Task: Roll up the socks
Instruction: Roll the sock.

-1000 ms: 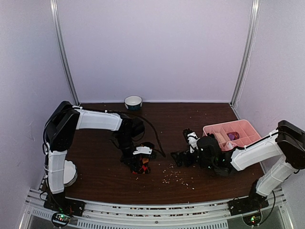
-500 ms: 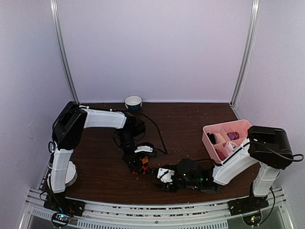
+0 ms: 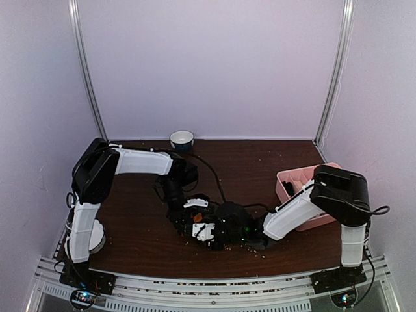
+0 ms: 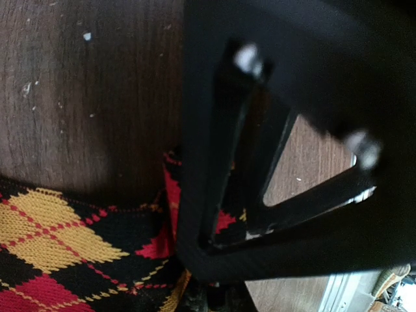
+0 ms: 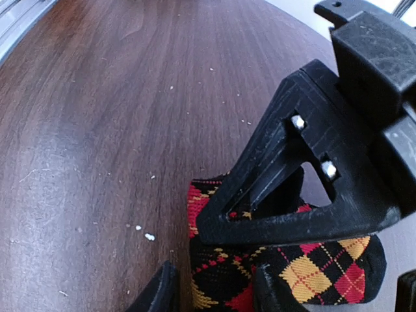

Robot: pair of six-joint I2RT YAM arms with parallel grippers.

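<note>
"Arms: how are they placed?"
"Bent left arm (image 3: 140, 162), left claw (image 5: 273, 195) pinched on the argyle sock (image 5: 312, 266) on the wooden table (image 5: 97, 97). Stretched low across, the right arm (image 3: 292, 211); right claw (image 5: 218, 292) part-open astride its edge."

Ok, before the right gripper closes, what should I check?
1. Left gripper shut on the black fabric sock with red and yellow argyle diamonds: ok.
2. Right gripper open, fingers straddling that sock's end: ok.
3. Sock lying on the brown wooden table: ok.
4. Clearance between the two grippers: cannot tell, very close.
5. Second sock located: cannot tell, in no view.
</note>
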